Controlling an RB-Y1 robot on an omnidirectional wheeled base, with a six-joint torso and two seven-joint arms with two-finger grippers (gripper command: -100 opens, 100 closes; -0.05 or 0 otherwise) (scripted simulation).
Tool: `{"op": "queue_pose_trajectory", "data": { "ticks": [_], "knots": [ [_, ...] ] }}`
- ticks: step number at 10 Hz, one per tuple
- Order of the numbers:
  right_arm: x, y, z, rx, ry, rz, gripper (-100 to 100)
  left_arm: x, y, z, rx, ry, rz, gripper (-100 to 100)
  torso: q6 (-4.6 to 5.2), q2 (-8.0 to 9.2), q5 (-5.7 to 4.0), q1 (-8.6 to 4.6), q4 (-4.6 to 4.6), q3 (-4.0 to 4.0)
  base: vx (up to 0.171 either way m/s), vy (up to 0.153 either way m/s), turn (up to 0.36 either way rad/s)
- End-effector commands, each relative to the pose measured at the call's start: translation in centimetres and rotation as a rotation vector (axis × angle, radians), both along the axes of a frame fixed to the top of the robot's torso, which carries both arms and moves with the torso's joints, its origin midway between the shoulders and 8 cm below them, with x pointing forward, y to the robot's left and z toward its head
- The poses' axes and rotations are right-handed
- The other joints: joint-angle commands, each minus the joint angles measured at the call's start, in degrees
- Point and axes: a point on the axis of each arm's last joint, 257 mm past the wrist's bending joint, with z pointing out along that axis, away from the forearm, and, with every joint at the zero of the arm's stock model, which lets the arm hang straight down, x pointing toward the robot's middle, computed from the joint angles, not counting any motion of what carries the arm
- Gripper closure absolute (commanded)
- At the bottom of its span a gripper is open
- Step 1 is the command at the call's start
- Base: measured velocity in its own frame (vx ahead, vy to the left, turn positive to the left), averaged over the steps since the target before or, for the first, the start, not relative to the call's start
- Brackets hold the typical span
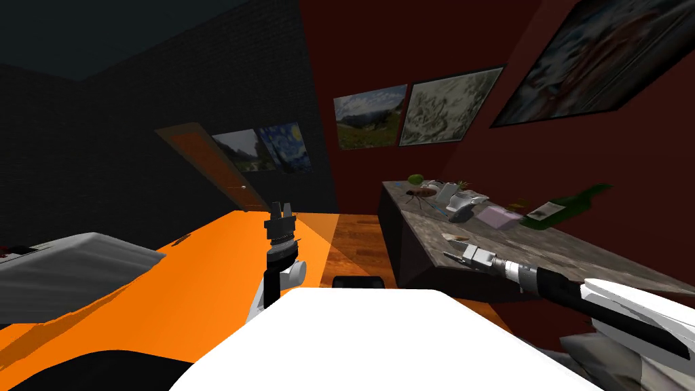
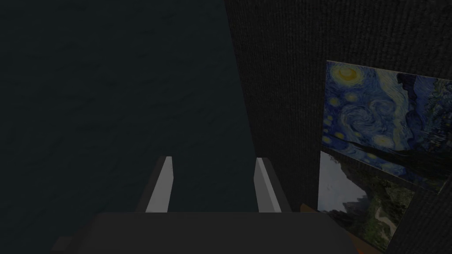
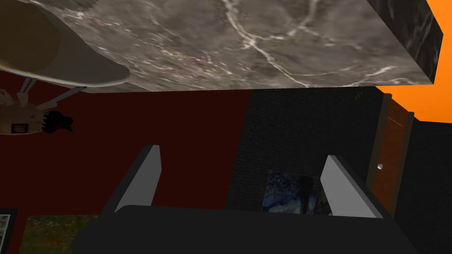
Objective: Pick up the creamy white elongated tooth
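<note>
At your 2 o'clock, by the near edge of the marble counter [image 1: 556,251], the right gripper [image 1: 453,258] hangs with its fingers spread wide and nothing between them. The tooth [image 1: 454,237] lies on the counter at the gripper's 12 o'clock, just beyond the fingertips. In the head view it's a small cream sliver, and you can't tell whether the tips touch it. The right wrist view catches it as a broad cream curve, cut off by the frame edge and apart from both fingers. Beside it there, a pale, leggy thing [image 3: 22,117] shows, too partial to name. Farther along the counter sit a lilac box [image 1: 497,217], a green bottle [image 1: 567,203] that appears to lie on its side, and some white pieces too crowded to sort out. At your 11 o'clock the left gripper [image 1: 282,206] points up, fingers apart, holding nothing.
</note>
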Motion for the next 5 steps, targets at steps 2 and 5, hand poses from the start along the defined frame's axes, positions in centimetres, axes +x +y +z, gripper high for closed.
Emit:
{"op": "queue_pose_trajectory", "data": {
  "ticks": [2, 5],
  "knots": [
    [-1.7, -3.7, -0.6, -0.147, 0.054, 0.021, -100, 0.0, 0.0, 0.0, 0.000, 0.000, 0.000, 0, 0.11, 0.01, 0.00, -0.01, 0.00, 0.01, -0.013, -0.004, 0.166],
    [-3.1, -6.6, -1.0, -0.234, 0.095, 0.020, -100, 0.0, 0.0, 0.0, 0.000, 0.000, 0.000, 0, 0.12, -0.01, -0.02, -0.01, 0.00, 0.00, -0.005, 0.000, 0.114]
  ]
}}
